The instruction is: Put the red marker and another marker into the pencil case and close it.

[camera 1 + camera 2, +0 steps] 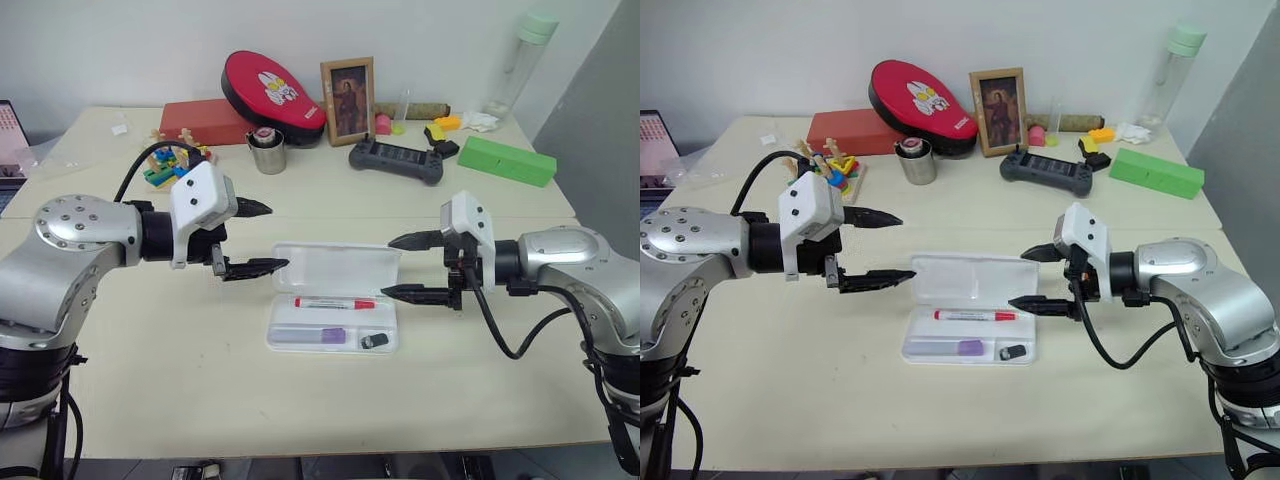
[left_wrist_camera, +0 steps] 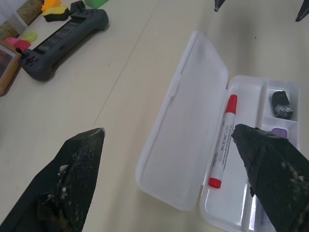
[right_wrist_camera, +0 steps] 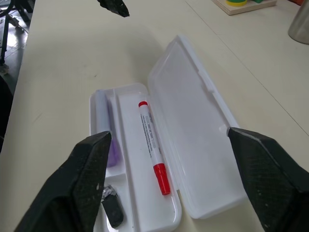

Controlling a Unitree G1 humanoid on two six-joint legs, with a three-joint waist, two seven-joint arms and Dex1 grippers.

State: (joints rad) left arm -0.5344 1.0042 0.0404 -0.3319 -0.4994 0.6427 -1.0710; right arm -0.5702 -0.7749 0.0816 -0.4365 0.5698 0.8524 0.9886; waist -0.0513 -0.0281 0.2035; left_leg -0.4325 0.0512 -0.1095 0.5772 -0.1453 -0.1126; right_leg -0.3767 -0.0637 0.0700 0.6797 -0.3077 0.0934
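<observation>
Both markers lie inside the open pencil case: red marker centre, lilac-capped marker apparently at its 6 o'clock. Left gripper and right gripper hover spread, empty. Only closing the lid remains.

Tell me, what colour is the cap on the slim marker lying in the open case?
Red, on the red marker, clearest in the right wrist view.

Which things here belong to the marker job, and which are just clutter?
Job: red marker, lilac-capped marker, both in the open pencil case.
Lying about: green box, game controller, framed picture, metal cup, red pouch.
</observation>
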